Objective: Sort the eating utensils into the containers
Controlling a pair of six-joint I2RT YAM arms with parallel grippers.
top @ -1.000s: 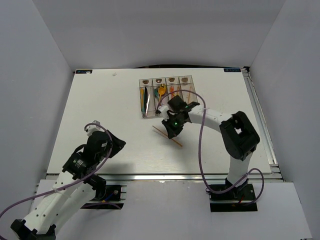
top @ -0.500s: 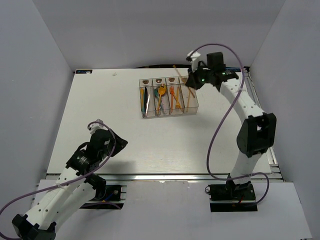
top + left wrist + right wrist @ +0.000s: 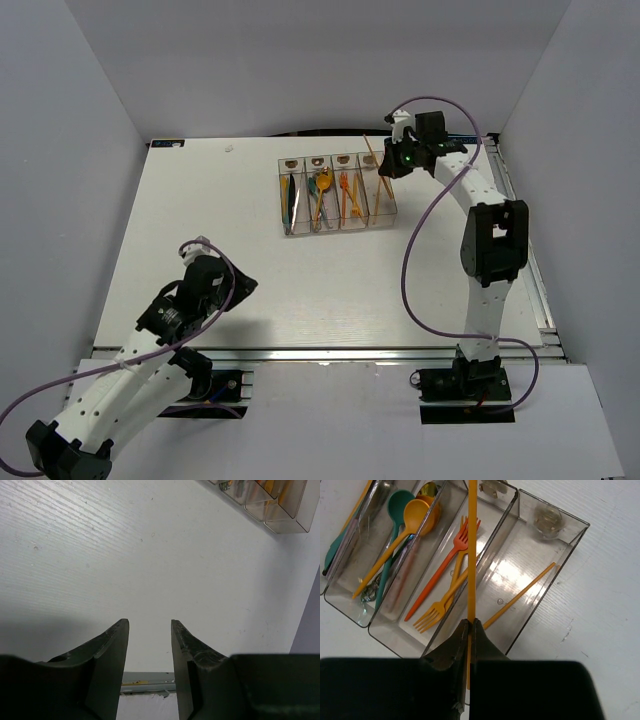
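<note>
Wrist view, clearer than overhead, shows right gripper (image 3: 471,623) pinching orange stick (image 3: 472,540); left gripper (image 3: 148,626) apart, empty.

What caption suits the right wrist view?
Right pincer shut on a yellow stick, poised over the clear bins.

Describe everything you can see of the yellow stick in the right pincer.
The stick is a long, thin, straight rod, yellow-orange, and looks like plastic. The right pincer is shut on it partway along, and the rest sticks out on both sides of the tips. It hangs over the right end of the row of bins, above the wall between the fork bin and the end one. Nothing but the pincer appears to touch it. A second stick of the same look lies slantwise in the end bin.
</note>
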